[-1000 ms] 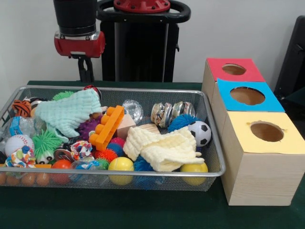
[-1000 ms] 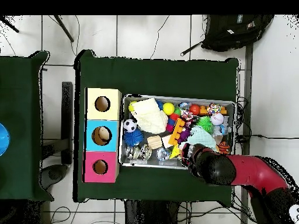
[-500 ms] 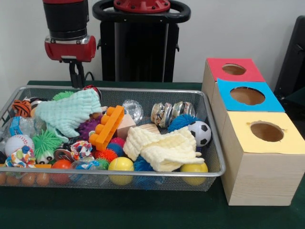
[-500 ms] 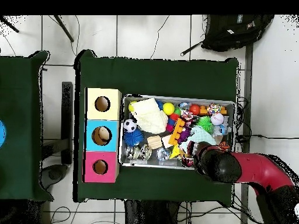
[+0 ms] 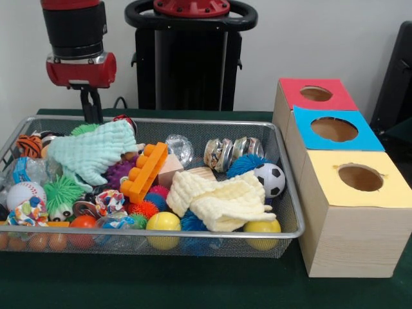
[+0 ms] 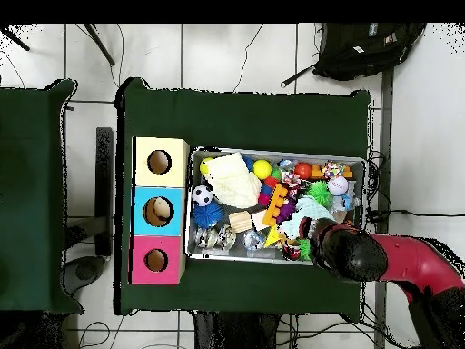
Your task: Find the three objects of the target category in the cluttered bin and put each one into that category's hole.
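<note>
The wire-mesh bin (image 5: 286, 193) is full of toys; it also shows in the overhead view (image 6: 365, 186). No pale-yellow figure with orange parts shows clearly. A small yellow piece (image 6: 272, 238) lies near the bin's robot-side wall in the overhead view; I cannot tell what it is. My gripper (image 5: 91, 109) hangs empty above the bin's far left rim, behind the mint-green cloth (image 5: 90, 151). In the overhead view the arm (image 6: 350, 253) covers it. The yellow-topped box's hole (image 5: 360, 177) is nearest the camera.
Three wooden boxes stand right of the bin, the other two topped blue (image 5: 333, 129) and red (image 5: 315, 93). The bin holds a pale-yellow cloth (image 5: 222, 199), a soccer ball (image 5: 270, 179), an orange block (image 5: 145, 170), smooth yellow balls (image 5: 163, 222) and spiky balls.
The arm has moved left and slightly down in the front view, away from the bin's middle toward its far left corner. Nothing in the bin has moved.
</note>
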